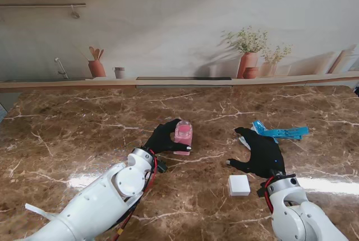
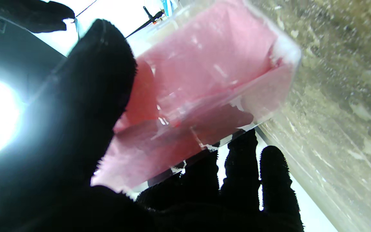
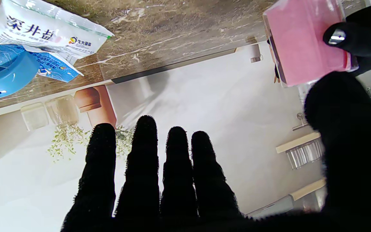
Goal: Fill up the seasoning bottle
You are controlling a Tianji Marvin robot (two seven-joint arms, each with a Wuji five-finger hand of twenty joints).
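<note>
Stand view: my left hand (image 1: 162,138) fingers clamp the pink bottle (image 1: 183,133); right hand (image 1: 263,154) fingers splayed, empty. Keep bottle upright, grab salt bag (image 1: 280,132) next.

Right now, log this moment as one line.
left hand: shut on pink seasoning bottle | right hand: open, beside salt packets | white lid: on table, untouched

Left wrist view: seasoning bottle (image 2: 204,80) blurred, its upper end cut by the frame edge, thumb of left robot hand (image 2: 85,106) covering one side. Stand view: right robot hand (image 1: 262,152) hides part of the salt packets (image 1: 280,133). Small white block (image 1: 239,185) on bench (image 1: 84,134): identity unclear.
</note>
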